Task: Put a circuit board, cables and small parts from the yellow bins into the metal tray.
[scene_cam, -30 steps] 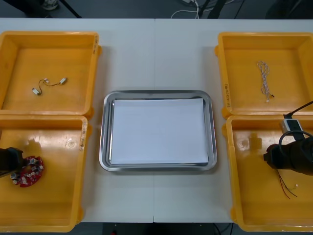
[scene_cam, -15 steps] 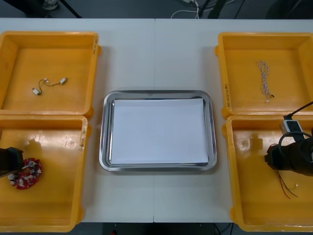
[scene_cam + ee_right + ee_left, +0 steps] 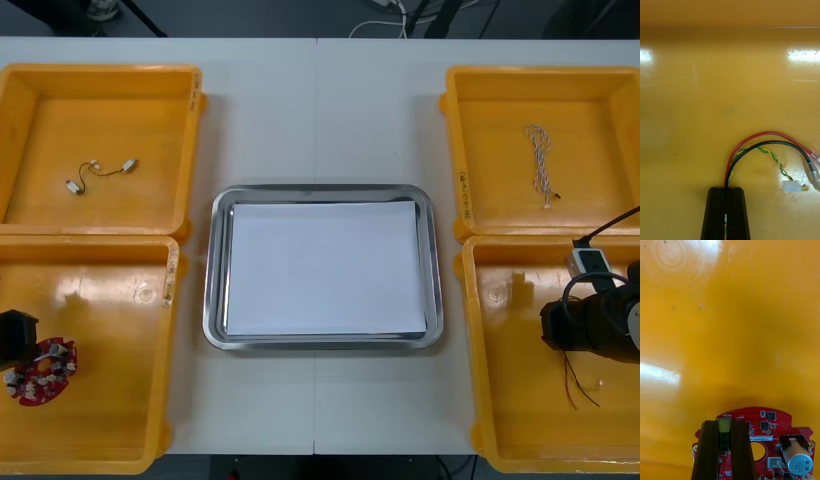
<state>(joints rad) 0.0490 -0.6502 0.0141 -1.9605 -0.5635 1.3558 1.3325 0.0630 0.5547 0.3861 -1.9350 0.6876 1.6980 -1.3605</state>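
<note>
In the near left yellow bin (image 3: 110,420), my left gripper (image 3: 28,345) is shut on the round red circuit board (image 3: 40,372). In the left wrist view the left gripper (image 3: 724,425) pinches a small green part at the edge of the board (image 3: 767,420). My right gripper (image 3: 562,335) is low in the near right yellow bin (image 3: 520,420), with thin cable strands (image 3: 574,382) trailing beneath it. Up close, the right gripper (image 3: 725,189) is shut on the red and black cable (image 3: 763,137), and a twisted yellow strand (image 3: 777,161) lies beside it.
The metal tray (image 3: 214,270), white inside, lies between the bins. The far left bin (image 3: 40,110) holds small metal parts (image 3: 100,170) joined by a wire. The far right bin (image 3: 590,110) holds a twisted white cable (image 3: 541,165).
My left gripper closed on the circuit board and drew it toward the table's near left corner. My right gripper closed on the cable and shifted slightly.
</note>
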